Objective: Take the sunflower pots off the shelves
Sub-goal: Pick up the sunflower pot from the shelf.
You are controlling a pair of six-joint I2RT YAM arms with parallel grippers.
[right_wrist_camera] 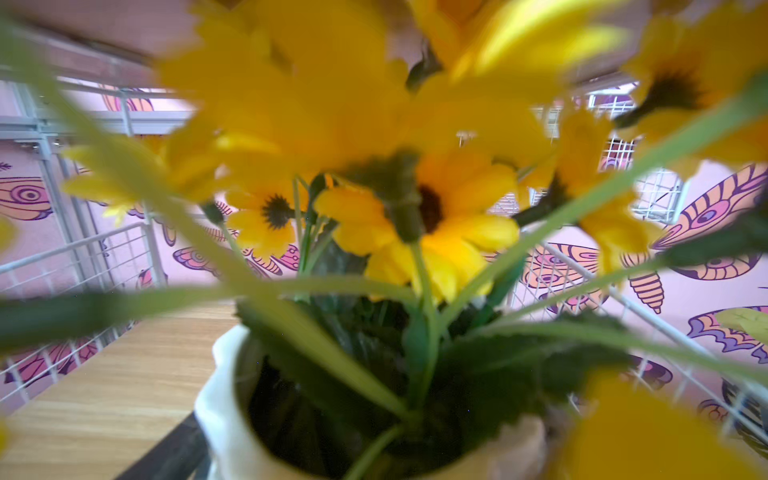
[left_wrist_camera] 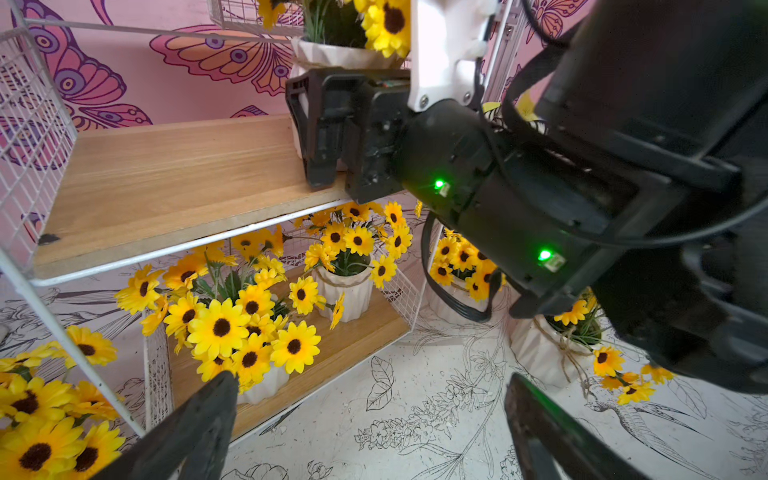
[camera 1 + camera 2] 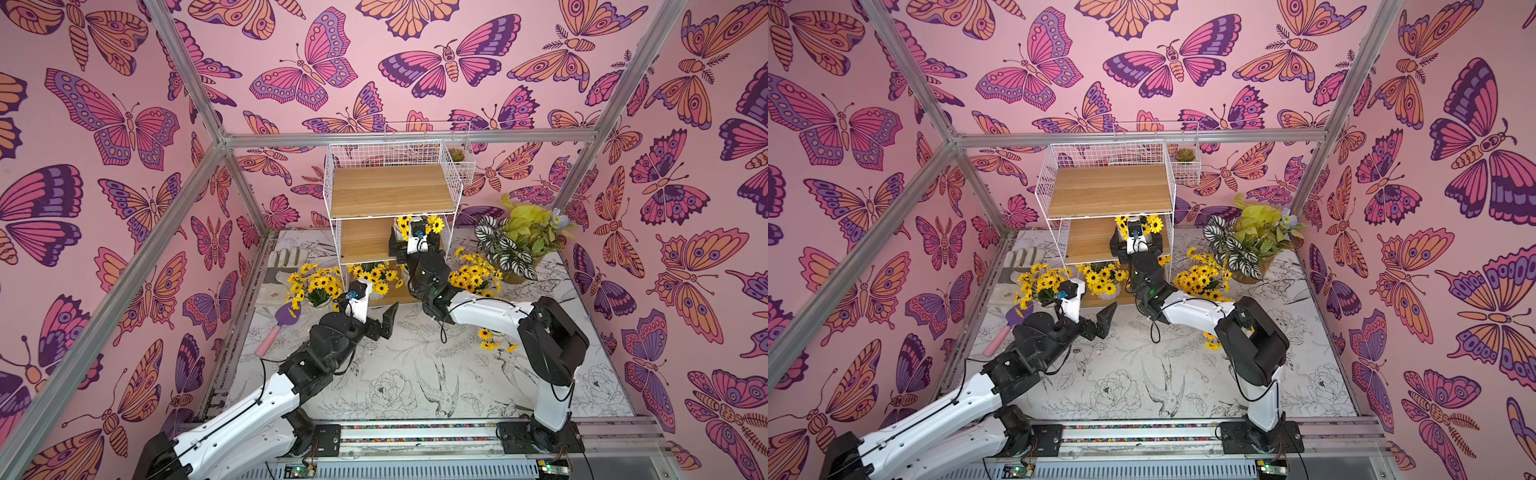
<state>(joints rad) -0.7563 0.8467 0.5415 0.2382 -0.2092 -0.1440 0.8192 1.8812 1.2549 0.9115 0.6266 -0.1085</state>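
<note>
One sunflower pot sits inside right tool, grip unclear; left tool released.

White wire-mesh shelves, matt wood boards; sunflower pots ribbed, white.

Sunflower pot blurred in right wrist view.

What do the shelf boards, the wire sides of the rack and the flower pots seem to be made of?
Shelf boards: light wood or wood-look laminate, matt; grain lines show, the edge looks like pressed board.
Wire sides: probably metal, coated white, thin grid.
Flower pots: likely ceramic, white, ribbed, slight sheen.
</note>
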